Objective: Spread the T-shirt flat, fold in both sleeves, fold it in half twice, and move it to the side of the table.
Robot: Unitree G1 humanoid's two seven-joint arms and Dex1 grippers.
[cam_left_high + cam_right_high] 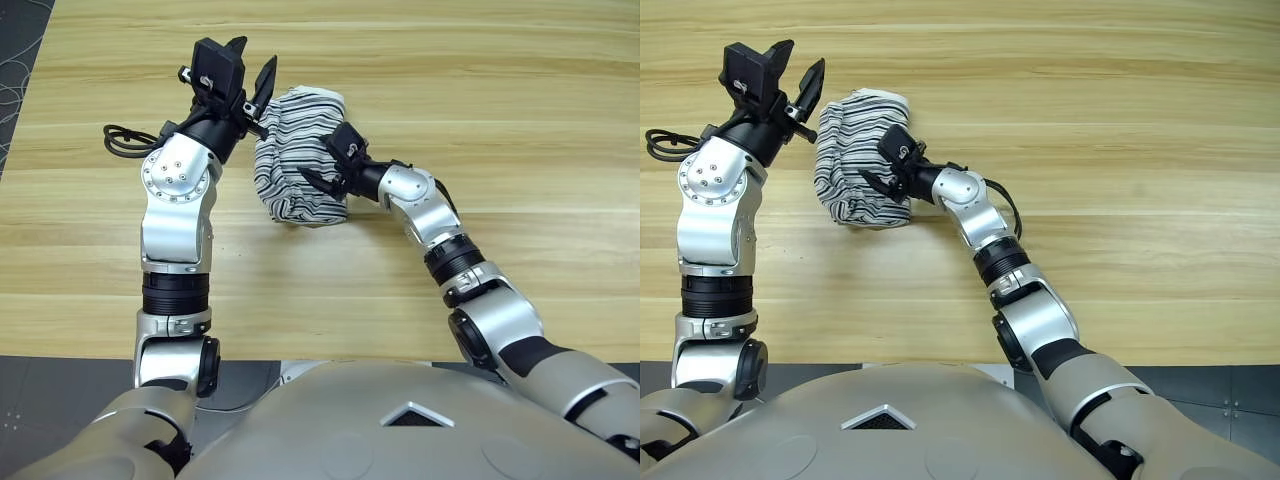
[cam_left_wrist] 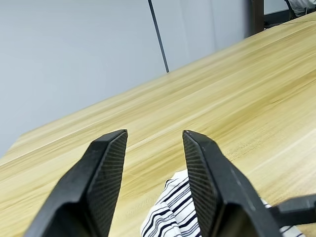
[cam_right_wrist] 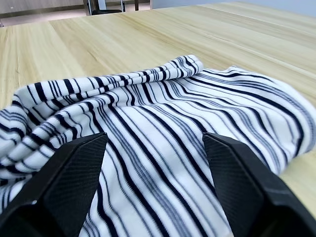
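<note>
The black-and-white striped T-shirt (image 1: pixel 298 150) lies folded into a small bundle on the wooden table (image 1: pixel 480 120), also seen as T-shirt (image 3: pixel 163 128) and T-shirt (image 2: pixel 173 217). My left gripper (image 1: pixel 250 75) is raised just left of the bundle's far end, open, with nothing between its fingers (image 2: pixel 106 177). My right gripper (image 1: pixel 325 170) sits low over the bundle's near right part, open, its fingers (image 3: pixel 64 187) spread over the cloth without pinching it.
A black cable (image 1: pixel 125 140) loops out to the left from my left arm's wrist. The tabletop stretches bare to the right and far side of the bundle. The table's front edge (image 1: pixel 330 358) runs close to my body.
</note>
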